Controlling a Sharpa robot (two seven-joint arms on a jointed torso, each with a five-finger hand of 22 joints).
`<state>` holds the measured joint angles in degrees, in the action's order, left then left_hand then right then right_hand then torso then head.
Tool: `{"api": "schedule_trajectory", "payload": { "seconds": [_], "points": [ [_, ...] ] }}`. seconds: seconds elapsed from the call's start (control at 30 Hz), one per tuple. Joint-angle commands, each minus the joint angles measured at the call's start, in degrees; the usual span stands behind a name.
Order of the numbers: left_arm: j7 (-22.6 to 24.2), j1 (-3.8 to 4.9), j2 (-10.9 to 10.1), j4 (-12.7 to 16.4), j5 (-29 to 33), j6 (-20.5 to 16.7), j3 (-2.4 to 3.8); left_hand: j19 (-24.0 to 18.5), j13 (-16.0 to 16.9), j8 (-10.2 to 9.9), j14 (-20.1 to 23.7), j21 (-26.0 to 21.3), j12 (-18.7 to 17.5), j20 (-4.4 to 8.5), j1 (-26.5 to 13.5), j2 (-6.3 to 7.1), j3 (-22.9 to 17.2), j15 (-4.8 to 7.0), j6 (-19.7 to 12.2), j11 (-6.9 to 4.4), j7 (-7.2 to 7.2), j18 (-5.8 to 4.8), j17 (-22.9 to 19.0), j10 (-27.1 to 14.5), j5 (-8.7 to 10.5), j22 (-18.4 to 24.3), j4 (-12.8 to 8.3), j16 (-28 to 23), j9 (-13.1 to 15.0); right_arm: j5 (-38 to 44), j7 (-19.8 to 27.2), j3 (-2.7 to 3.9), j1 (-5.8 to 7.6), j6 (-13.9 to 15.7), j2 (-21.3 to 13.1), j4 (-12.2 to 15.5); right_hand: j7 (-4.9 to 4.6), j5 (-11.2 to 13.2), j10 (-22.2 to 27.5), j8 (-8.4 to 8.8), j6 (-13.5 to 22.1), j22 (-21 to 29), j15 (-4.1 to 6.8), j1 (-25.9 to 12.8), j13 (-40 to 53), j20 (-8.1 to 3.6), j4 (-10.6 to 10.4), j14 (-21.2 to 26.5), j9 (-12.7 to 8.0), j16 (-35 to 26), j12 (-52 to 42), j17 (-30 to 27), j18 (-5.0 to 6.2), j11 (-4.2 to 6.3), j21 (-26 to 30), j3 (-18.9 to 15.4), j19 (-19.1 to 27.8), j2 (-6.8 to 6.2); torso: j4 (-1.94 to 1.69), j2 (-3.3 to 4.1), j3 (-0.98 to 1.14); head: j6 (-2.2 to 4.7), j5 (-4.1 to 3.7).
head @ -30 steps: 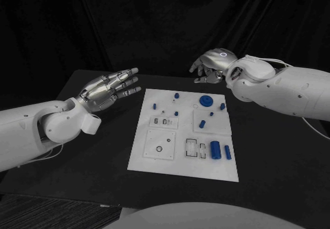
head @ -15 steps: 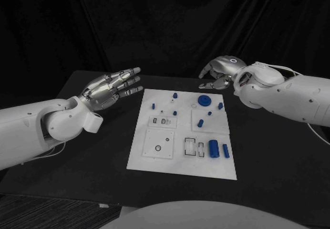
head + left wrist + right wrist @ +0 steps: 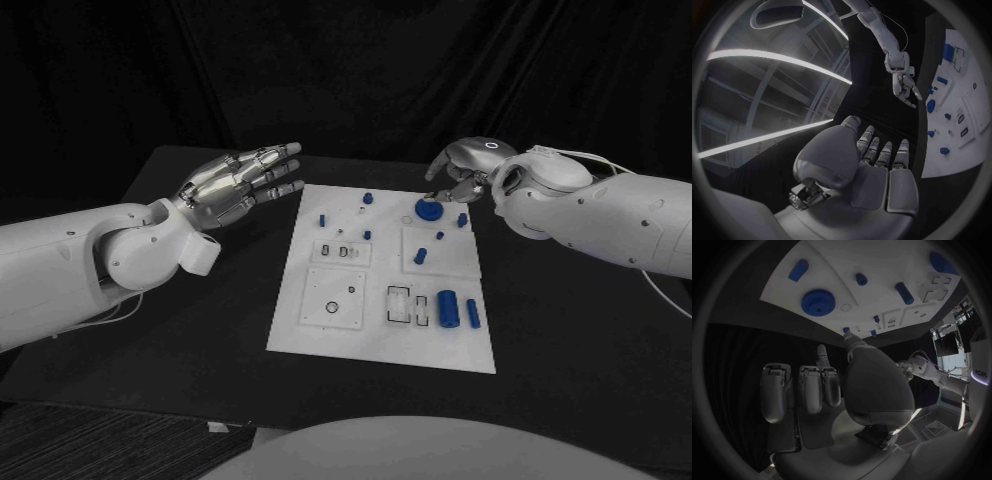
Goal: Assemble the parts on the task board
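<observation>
The white task board (image 3: 378, 345) lies in the middle of the black table. On it are a blue gear (image 3: 430, 210), a thick blue cylinder (image 3: 450, 310), a blue bar (image 3: 475, 317) and several small blue pegs such as one (image 3: 421, 257). My right hand (image 3: 462, 172) hovers over the board's far right corner, just beyond the gear, fingers curled in and holding nothing. The right wrist view shows the gear (image 3: 818, 301) ahead of those fingers (image 3: 822, 356). My left hand (image 3: 238, 185) floats left of the board, flat, fingers spread and empty. The left wrist view shows this hand (image 3: 879, 165) and the right hand (image 3: 903, 85).
Recessed slots and holes (image 3: 335, 300) mark the board's near half. Bare black table (image 3: 173, 350) surrounds the board on all sides. A dark curtain hangs behind the table.
My right hand has come nearer, from over the table's far side to above the board's far right corner by the gear. My left hand has hardly moved.
</observation>
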<state>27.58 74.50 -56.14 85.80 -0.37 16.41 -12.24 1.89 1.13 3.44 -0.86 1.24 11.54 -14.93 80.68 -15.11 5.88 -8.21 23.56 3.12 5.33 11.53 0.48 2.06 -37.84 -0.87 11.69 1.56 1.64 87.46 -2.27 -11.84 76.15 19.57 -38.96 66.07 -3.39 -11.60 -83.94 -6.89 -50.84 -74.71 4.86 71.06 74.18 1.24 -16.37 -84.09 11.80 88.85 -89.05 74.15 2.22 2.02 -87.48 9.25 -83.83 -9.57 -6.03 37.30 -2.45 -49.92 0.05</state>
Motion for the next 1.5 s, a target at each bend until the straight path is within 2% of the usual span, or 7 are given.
{"api": "schedule_trajectory", "payload": {
  "seconds": [0.03, 0.13, 0.27, 0.53, 0.8, 1.5],
  "points": [
    [0.36, -0.18, 0.04, -0.02, -0.07, 1.11, 0.05, 0.20, 0.80, 0.89, -0.71, 0.56, 1.05, 0.24, 0.44, 0.05, -3.50, -0.05, 0.52, 0.78, -0.03, -1.29, 0.40, 0.04, -1.20, -0.19, 0.03, 1.24, 1.15, -0.20, -1.99, 0.04, -0.37, -2.42, 0.21, -0.39, -0.07, -1.92, -6.06, -1.42, 0.88, -14.68, -0.23, -1.04, 15.82, 0.51, -0.34, -5.91, 1.04, 1.15, -0.95, 15.85, -1.92, -0.53, -1.61, 0.60, -5.46, -0.38, 0.06, -0.02, 0.01, 0.03, -0.07],
    [0.37, -0.25, 0.01, -0.05, -0.07, 1.17, 0.05, 0.18, 0.80, 0.89, -0.71, 0.54, 1.03, 0.24, 0.44, 0.05, -3.52, -0.04, 0.49, 0.78, -0.02, -1.29, 0.40, 0.04, -1.21, -0.18, 0.04, 1.24, 1.14, -0.20, -2.26, 0.04, -0.54, -3.29, 0.40, -0.69, -0.30, -2.54, -6.06, -1.41, 1.43, -14.62, -0.36, -0.87, 15.82, 0.63, -0.30, -5.91, 1.07, 1.15, -0.95, 15.85, -1.88, -0.70, -1.50, 0.74, -5.37, -0.31, 0.06, -0.04, 0.04, 0.01, -0.13],
    [0.50, -0.32, -0.03, 0.08, -0.07, 1.26, 0.05, 0.10, 0.79, 0.92, -0.70, 0.48, 1.04, 0.28, 0.47, 0.05, -3.60, -0.03, 0.60, 0.81, 0.00, -1.30, 0.39, 0.02, -1.24, -0.14, 0.05, 1.23, 1.16, -0.20, -2.47, 0.04, -0.77, -4.23, 0.71, -1.27, -0.68, -4.66, -6.06, -1.66, 2.08, -14.71, -0.70, -0.09, 15.82, 0.94, -0.17, -5.91, 1.17, 1.15, -0.95, 15.85, -1.92, -1.06, -1.61, 1.31, -5.45, 0.16, 0.02, -0.08, 0.01, -0.04, -0.38],
    [0.54, -0.39, 0.06, 0.15, -0.07, 1.47, 0.05, 0.06, 0.79, 0.92, -0.70, 0.45, 1.03, 0.30, 0.48, 0.04, -3.64, -0.03, 0.58, 0.82, 0.01, -1.30, 0.39, 0.02, -1.25, -0.12, 0.06, 1.23, 1.15, -0.20, -2.62, 0.04, -1.47, -5.25, 1.64, -3.06, -0.89, -5.31, -6.06, -1.70, 2.57, -14.68, -0.85, 0.69, 15.82, 1.10, 0.05, -5.91, 1.15, 1.15, -0.95, 15.85, -1.89, -1.24, -1.54, 1.70, -5.39, 0.45, 0.04, -0.11, 0.05, 0.02, -0.24],
    [0.53, -0.40, -0.16, 0.22, -0.07, 1.47, 0.05, 0.06, 0.78, 0.92, -0.71, 0.45, 1.04, 0.33, 0.50, 0.05, -3.71, -0.03, 0.57, 0.84, 0.04, -1.31, 0.40, 0.00, -1.27, -0.13, 0.07, 1.25, 1.15, -0.20, -2.62, 0.04, -1.99, -5.79, 2.46, -4.82, -0.95, -7.34, -6.06, -1.97, 3.15, -14.76, -0.99, 2.19, 15.82, 1.32, 0.49, -5.91, 1.15, 1.15, -0.95, 15.85, -1.93, -1.34, -1.65, 2.55, -5.47, 1.20, 0.00, -0.02, -0.04, -0.06, -0.12],
    [0.58, -0.45, -0.19, 0.09, -0.07, 1.59, 0.05, 0.04, 0.78, 0.92, -0.71, 0.43, 1.02, 0.34, 0.51, 0.05, -3.74, -0.03, 0.58, 0.85, 0.05, -1.31, 0.40, -0.01, -1.27, -0.11, 0.07, 1.26, 1.15, -0.20, -1.92, 0.05, -3.20, -6.91, 4.43, -8.21, -1.39, -6.67, -6.06, -2.80, 2.38, -14.55, -1.21, 2.73, 15.82, 1.47, 0.75, -5.91, 1.46, 1.15, -0.95, 15.85, -1.80, -1.65, -1.26, 2.84, -5.17, 1.68, 0.01, -0.03, 0.00, -0.08, -0.16]
  ]
}}
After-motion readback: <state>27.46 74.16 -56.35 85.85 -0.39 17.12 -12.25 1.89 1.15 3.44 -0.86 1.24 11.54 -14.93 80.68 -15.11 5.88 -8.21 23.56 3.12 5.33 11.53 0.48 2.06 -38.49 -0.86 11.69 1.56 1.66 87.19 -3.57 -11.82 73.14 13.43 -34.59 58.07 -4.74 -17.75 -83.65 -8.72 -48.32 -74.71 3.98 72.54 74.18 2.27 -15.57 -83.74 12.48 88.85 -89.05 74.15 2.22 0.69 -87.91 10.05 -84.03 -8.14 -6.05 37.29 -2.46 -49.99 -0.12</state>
